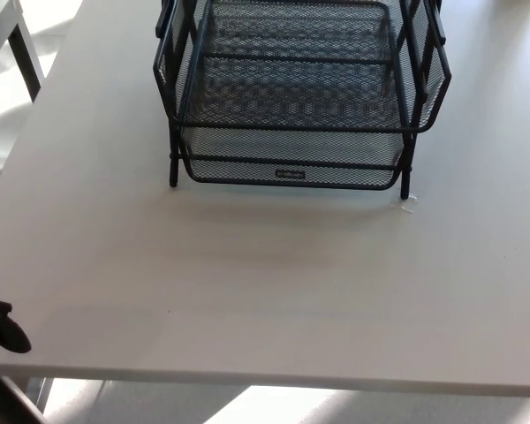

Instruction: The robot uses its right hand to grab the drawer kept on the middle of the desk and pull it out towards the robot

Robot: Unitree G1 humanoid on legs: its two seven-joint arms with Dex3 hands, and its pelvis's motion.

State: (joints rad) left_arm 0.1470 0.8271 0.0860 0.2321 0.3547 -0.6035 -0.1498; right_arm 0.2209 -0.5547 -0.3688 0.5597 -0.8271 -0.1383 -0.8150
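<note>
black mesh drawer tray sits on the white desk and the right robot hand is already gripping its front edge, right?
Not quite. The black mesh drawer tray does sit on the white desk, but the head view shows no right robot hand; nothing touches the tray's front edge.
</note>
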